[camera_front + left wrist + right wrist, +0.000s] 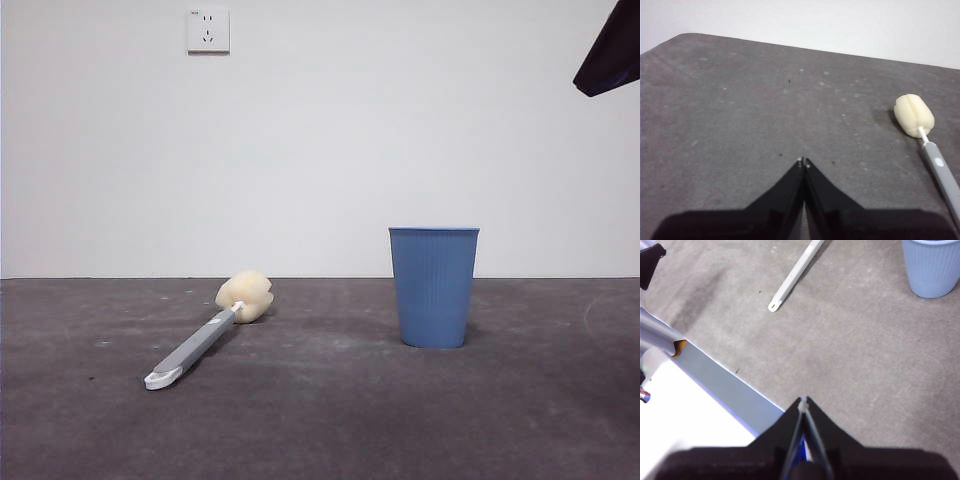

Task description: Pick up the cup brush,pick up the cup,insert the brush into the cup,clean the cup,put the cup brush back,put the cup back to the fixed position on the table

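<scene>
The cup brush (pixel 205 337) lies flat on the table (pixel 320 420), left of centre, its cream sponge head toward the back and its white tip toward the front. The blue ribbed cup (pixel 434 286) stands upright to its right. My left gripper (pixel 803 162) is shut and empty above bare table, with the brush (pixel 925 132) off to one side of it. My right gripper (pixel 803 402) is shut and empty near the table's edge, apart from the brush handle (pixel 795 274) and the cup (pixel 932 266). One arm shows as a black tip (pixel 610 55) at the top right of the front view.
A white wall with a socket (pixel 208 30) stands behind the table. The table's edge (pixel 725 382) and a pale floor below it show in the right wrist view, with part of the other arm (pixel 650 262) at the corner.
</scene>
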